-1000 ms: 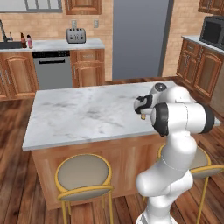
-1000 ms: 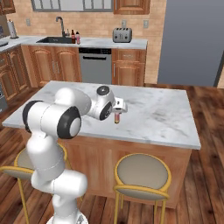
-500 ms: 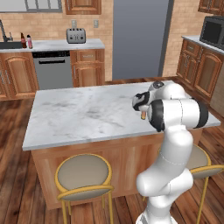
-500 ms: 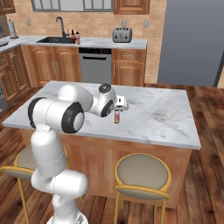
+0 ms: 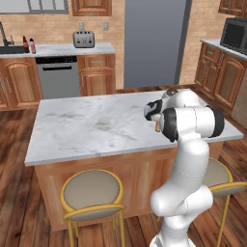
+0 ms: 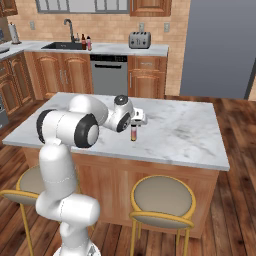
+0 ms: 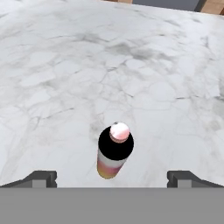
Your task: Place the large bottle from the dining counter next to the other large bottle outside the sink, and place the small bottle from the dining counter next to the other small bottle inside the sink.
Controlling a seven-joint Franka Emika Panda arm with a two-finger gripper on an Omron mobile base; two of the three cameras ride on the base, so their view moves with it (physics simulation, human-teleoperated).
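- Marble table: one bottle, upright.
- Tool: fingers spread wide, poised above bottle.
- Risk: off-centre descent could knock bottle over.

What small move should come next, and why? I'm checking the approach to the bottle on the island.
Probably lower the end effector straight down around the bottle. In the hand view the bottle stands upright on the marble counter, centred between the open fingertips, which are not touching it. The right base view shows the end effector just above the bottle.
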